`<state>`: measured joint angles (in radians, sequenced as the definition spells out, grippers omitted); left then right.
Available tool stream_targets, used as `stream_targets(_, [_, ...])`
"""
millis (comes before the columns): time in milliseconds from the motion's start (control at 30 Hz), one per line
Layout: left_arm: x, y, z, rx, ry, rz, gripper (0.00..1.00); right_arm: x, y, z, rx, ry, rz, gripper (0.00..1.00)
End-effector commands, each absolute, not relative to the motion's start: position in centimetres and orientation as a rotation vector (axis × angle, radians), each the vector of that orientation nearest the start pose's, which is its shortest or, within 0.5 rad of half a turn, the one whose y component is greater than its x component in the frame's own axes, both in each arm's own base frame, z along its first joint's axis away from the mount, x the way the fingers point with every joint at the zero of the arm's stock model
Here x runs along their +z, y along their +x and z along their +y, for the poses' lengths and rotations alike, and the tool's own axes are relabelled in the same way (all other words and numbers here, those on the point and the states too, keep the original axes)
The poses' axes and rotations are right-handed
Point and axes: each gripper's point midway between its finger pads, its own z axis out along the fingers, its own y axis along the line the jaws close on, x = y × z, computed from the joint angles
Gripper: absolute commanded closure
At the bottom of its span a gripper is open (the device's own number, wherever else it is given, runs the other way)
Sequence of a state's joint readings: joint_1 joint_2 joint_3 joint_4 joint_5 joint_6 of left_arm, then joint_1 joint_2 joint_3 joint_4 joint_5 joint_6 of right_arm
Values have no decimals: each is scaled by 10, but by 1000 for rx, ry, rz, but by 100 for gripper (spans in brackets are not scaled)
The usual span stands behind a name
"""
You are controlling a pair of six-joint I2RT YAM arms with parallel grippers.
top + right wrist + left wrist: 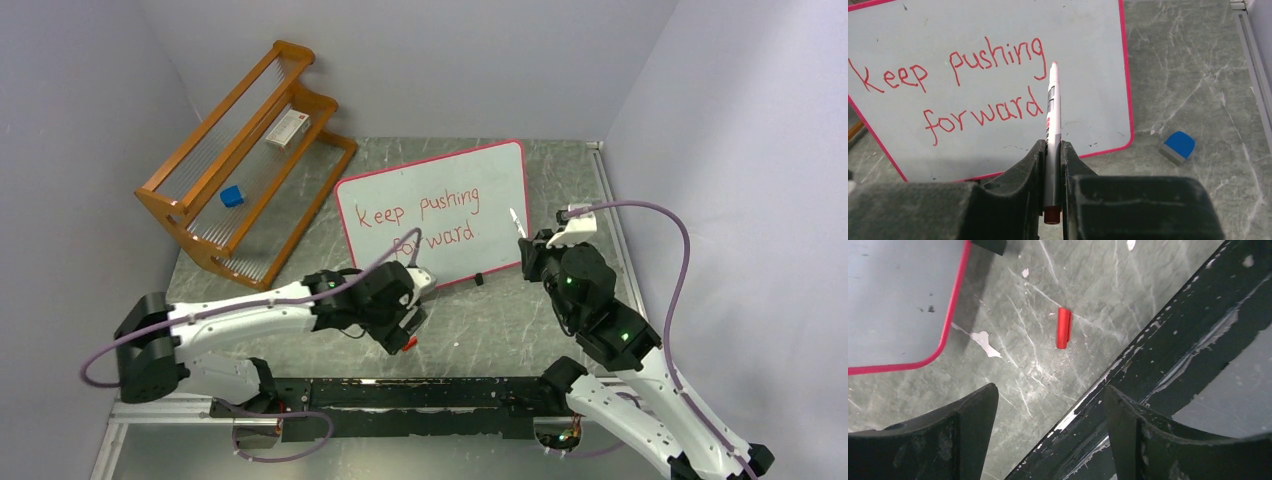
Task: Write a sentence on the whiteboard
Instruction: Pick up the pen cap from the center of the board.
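The whiteboard (1088,75) is standing straight ahead of the right gripper (1052,155), which is clamping the marker (1052,115), its long axis pointing boardward and its tip seemingly clear of the sentence (982,117). The left gripper (1050,392) is hovering wide open and holding nothing, with the red cap (1063,328) lying just ahead of it.

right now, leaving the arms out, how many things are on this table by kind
whiteboard: 1
marker: 1
red marker cap: 1
blue eraser: 1
wooden rack: 1
blue block on the rack: 1
small box on the rack: 1
total: 7
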<state>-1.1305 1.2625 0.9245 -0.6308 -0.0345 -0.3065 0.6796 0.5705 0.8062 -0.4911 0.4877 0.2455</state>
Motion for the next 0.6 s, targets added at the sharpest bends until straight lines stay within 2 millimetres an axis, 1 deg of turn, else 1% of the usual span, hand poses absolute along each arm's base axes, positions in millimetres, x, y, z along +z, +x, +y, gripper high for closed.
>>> stream_targets(0, [98,124,-282,-374,1055,2451,21,274,232,89,207,-30,1781,100])
stream_targets(200, [69,117,-300,-378,1196,2510,24,277,230,83,195,-21,1767,100])
stream_targets(300, [54,118,-306,-357,1247,2528,26,277,229,83,197,-22,1765,100])
stream_targets(433, [37,119,-317,-355,1314,2558,36,278,229,83,198,-21,1760,100])
stream_targets(567, [27,120,-323,-350,1356,2577,46,277,229,81,194,-17,1757,100])
